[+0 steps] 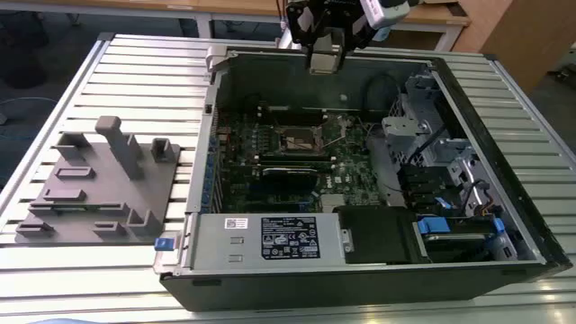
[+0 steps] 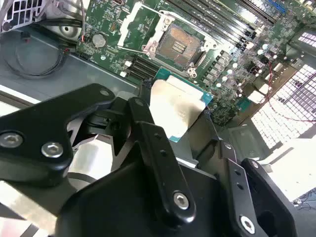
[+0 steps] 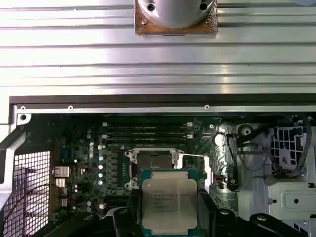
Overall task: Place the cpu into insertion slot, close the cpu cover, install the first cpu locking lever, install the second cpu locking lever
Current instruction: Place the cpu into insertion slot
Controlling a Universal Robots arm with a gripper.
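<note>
Above the computer case (image 1: 360,287), the cpu (image 2: 175,103) tight in the grip of the pincer (image 2: 175,118), clear of the insertion slot (image 2: 178,45)

Glare whitens the ribbed table (image 3: 158,59) and the cpu (image 2: 175,106) (its metal top); the case interior (image 1: 270,84) is dim.

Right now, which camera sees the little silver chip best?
The first wrist view. There the cpu faces the camera flat, most of its silver top showing, held between the jaws. The second wrist view shows it tilted, partly behind the jaws. In the exterior view it is only a small pale square.
</note>
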